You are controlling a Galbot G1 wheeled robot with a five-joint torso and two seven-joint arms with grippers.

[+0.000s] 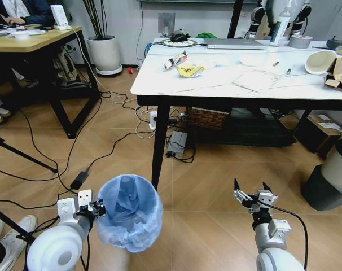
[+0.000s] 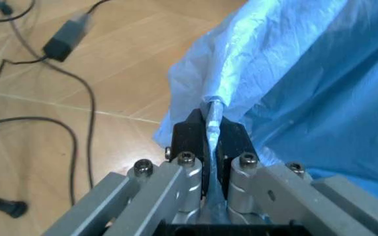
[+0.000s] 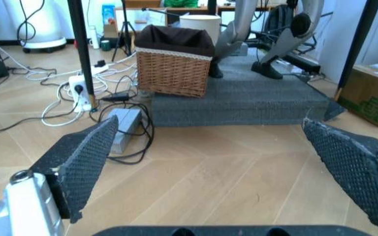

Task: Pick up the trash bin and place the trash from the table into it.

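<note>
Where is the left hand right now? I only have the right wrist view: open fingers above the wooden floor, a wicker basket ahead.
Observer: The left hand is shut on the blue bag at the rim of the trash bin.
Operator: Is the bin next to the table?
Observer: It is in front of the table, short of the near corner leg.
Operator: Is any trash on the tabletop?
Observer: Yes, a yellow wrapper lies near the left end and torn cardboard at the right edge.
</note>
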